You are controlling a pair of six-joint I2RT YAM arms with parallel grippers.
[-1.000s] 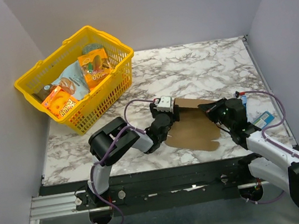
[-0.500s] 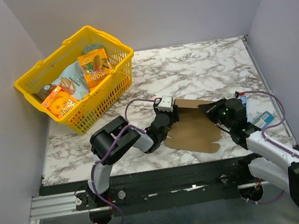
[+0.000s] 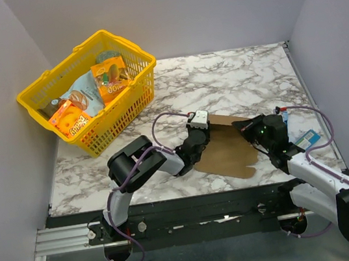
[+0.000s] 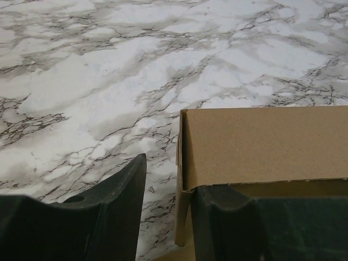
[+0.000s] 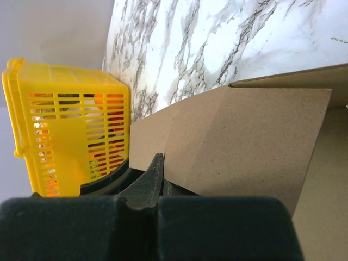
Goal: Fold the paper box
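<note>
Straddling the box's (image 4: 261,144) wall edge, probably the safest hold on seemingly light, creasable card, left gripper (image 4: 169,182) is closing, empty; right gripper (image 5: 155,174) is sitting closed.

room on table (image 3: 238,72) beyond paper box (image 3: 227,152); basket (image 3: 122,112) blocks far left

Robotics lab test cell. Plain grey panel walls (image 3: 3,130) box in a marble-patterned table (image 3: 238,75); left arm (image 3: 134,166) and right arm (image 3: 319,178) mounted on a metal frame (image 3: 66,237) at its near edge. Yellow basket (image 3: 120,115) holds snack packs (image 3: 84,95).
</note>
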